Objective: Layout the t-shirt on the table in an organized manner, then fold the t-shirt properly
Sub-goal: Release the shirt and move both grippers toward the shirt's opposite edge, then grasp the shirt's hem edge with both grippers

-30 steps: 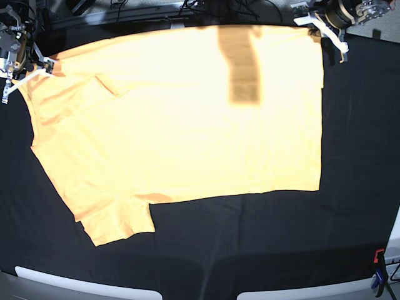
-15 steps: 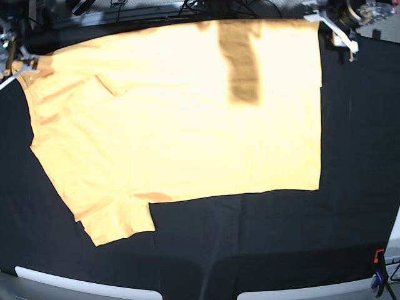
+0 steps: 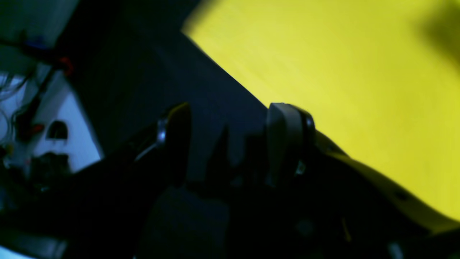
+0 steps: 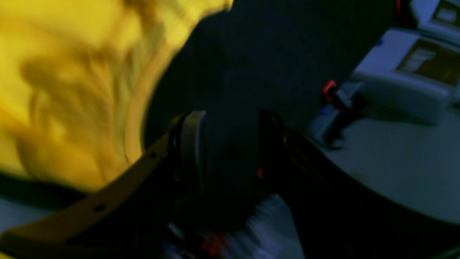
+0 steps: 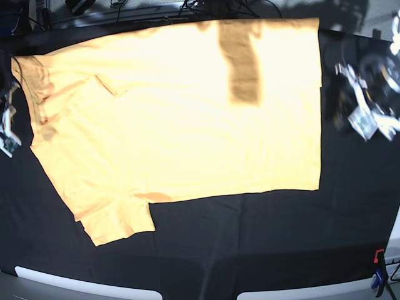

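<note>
Where your left wrist camera looks down, you see the left gripper (image 3: pixel 226 122) with its two fingers standing well apart and nothing between them; behind the gap lies the black table (image 3: pixel 151 72), and the t-shirt (image 3: pixel 341 72) fills the upper right as a flat yellow sheet whose straight edge runs diagonally just past the right-hand finger, without touching it as far as you can tell. Turning to your right wrist camera, the right gripper (image 4: pixel 231 144) also has its fingers spread with only dark table (image 4: pixel 273 46) between them; the t-shirt (image 4: pixel 72 90) sits to the left, wrinkled and blurred, its curved hem close beside the pale finger. From the base view, you find the t-shirt (image 5: pixel 181 112) spread flat across most of the table (image 5: pixel 262 244), one sleeve pointing toward the near left, a darker rectangular patch near its far edge. Your left gripper (image 5: pixel 365 115) hangs beside the shirt's right edge, clear of the cloth, while your right gripper (image 5: pixel 7 134) shows only partly at the left border.
</note>
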